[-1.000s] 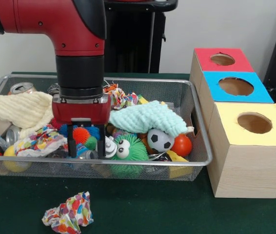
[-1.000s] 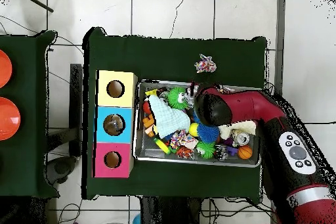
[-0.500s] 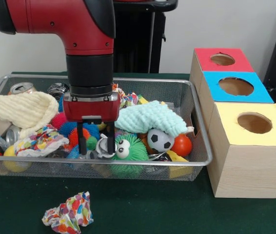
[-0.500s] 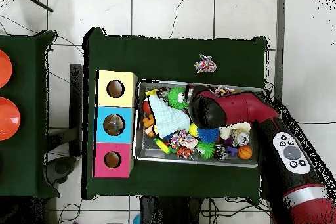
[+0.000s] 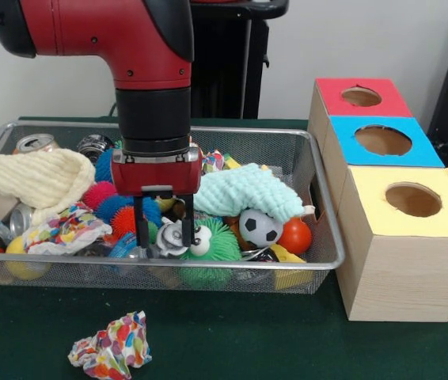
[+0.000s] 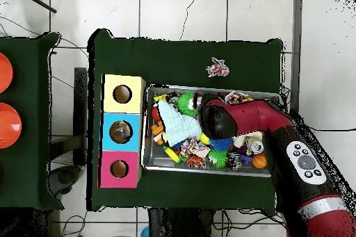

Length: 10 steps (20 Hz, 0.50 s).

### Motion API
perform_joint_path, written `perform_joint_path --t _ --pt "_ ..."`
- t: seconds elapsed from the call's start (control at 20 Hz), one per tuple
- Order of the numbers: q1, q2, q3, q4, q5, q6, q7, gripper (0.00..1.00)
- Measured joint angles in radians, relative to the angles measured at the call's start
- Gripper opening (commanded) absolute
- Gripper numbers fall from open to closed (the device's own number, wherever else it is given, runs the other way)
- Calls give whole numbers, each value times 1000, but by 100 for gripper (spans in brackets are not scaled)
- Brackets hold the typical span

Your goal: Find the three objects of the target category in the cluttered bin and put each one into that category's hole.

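I have the tool [image 5: 161, 233] down in the mesh bin [image 5: 323, 214], fingers spread and gripping nothing, straddling the small grey-white toy [image 5: 170, 236] that sits just against the green googly-eyed fuzzy ball [image 5: 212, 241]. Which category I'm hunting isn't shown, so I take that toy as my pick, a guess only. To do this well I'd settle straight down until the fingers bracket the toy alone, then close slowly; the red spiky ball [image 5: 125, 222] touches the finger on one side and the fuzzy ball crowds the other, so either could get pinched in with it. The mint cloth [image 5: 244, 190] lies just beside the tool on the box side and could snag on the lift, so I'd rise vertically before travelling. The soccer ball [image 5: 260, 227] and the orange ball [image 5: 294, 235] lie beyond the fuzzy ball. The bin's near rim is close below the tool and its end wall stands between me and the boxes, so I need height to clear it. Past that wall the yellow-topped box [image 5: 414, 199], blue-topped box [image 5: 382, 141] and red-topped box [image 5: 361, 96] stand in a row with open air above their holes. A crumpled paper wad [image 5: 112, 344] lies on the table [image 5: 240, 336], outside the bin, out of my path.
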Motion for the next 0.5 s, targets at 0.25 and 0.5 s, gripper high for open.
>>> perform_joint_path --t 0.25,0.5 --pt "-6 0 0 1 -2 -8 0 100" --pt "-24 0 10 6 -1 -14 0 100"
